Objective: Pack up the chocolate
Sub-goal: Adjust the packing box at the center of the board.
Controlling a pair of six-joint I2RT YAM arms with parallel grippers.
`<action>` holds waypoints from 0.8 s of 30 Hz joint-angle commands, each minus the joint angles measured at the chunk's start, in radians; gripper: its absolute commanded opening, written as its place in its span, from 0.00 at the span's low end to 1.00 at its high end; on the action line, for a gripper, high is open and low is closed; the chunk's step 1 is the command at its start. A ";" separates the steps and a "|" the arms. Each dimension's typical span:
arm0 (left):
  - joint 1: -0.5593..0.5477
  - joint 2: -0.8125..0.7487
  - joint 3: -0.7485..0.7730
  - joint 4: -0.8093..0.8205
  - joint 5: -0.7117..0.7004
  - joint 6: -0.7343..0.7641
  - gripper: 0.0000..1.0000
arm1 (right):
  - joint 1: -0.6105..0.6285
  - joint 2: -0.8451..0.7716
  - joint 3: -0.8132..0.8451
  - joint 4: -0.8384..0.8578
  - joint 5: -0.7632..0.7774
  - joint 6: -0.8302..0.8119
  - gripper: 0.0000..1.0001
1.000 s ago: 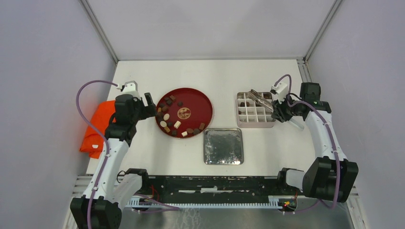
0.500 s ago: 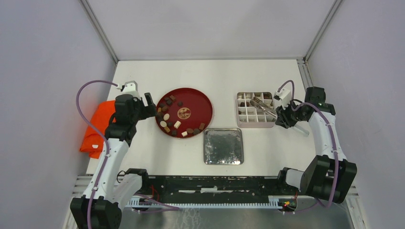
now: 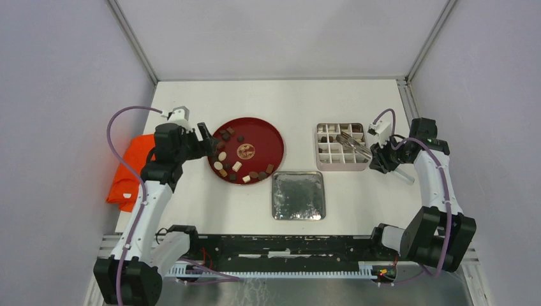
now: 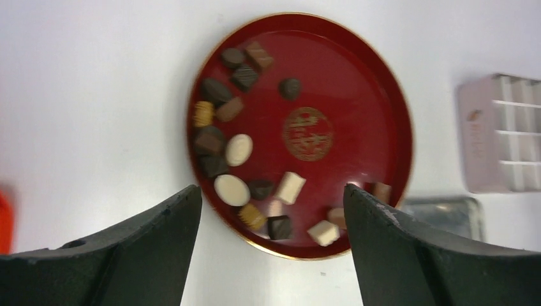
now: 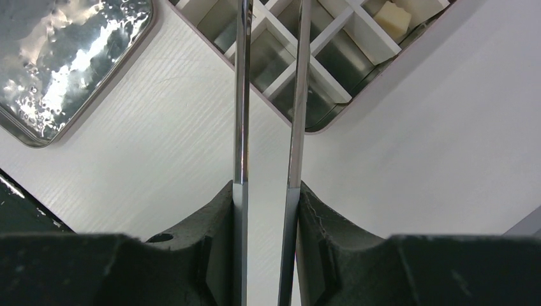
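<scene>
The white tabletop (image 3: 281, 102) carries a red plate (image 3: 265, 139) at centre left. Most of the chocolate (image 4: 239, 150) lies on the plate, in loose pieces crowded along its left and lower rim. A few pieces already sit in the upper cells of the gridded box (image 3: 318, 148) at centre right.

The left claw (image 4: 269, 197) hangs spread wide at the plate's left rim, holding nothing. The right claw (image 5: 265, 191) is clamped on metal tongs (image 5: 241, 95) whose blades reach over the box. Their tips run off the top of the wrist view, so whether they carry a piece cannot be told.

The next fill probably calls for taking the tongs across to the plate. The claw would do best to choose a piece standing apart from its neighbours, pinch it squarely, and lower it into a vacant cell before easing off.
</scene>
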 commanded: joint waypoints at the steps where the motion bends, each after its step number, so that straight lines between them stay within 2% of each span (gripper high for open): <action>1: -0.075 0.027 0.086 0.046 0.206 -0.253 0.86 | -0.021 -0.023 0.061 0.054 -0.046 0.044 0.00; 6: -0.401 0.069 0.102 0.136 -0.039 -0.561 0.83 | -0.037 -0.016 0.083 0.129 -0.096 0.118 0.00; 10: -0.642 0.262 0.193 0.134 -0.302 -0.673 0.80 | -0.042 0.002 0.109 0.171 -0.144 0.166 0.00; 12: -0.728 0.395 0.271 0.123 -0.383 -0.692 0.76 | -0.042 0.003 0.108 0.198 -0.165 0.189 0.00; 15: -0.798 0.613 0.437 0.099 -0.426 -0.703 0.72 | -0.046 0.006 0.104 0.225 -0.188 0.212 0.00; 19: -0.835 0.860 0.633 0.082 -0.420 -0.674 0.64 | -0.070 0.012 0.096 0.252 -0.218 0.228 0.00; 24: -0.844 1.070 0.836 0.070 -0.387 -0.627 0.61 | -0.113 0.037 0.091 0.244 -0.259 0.206 0.00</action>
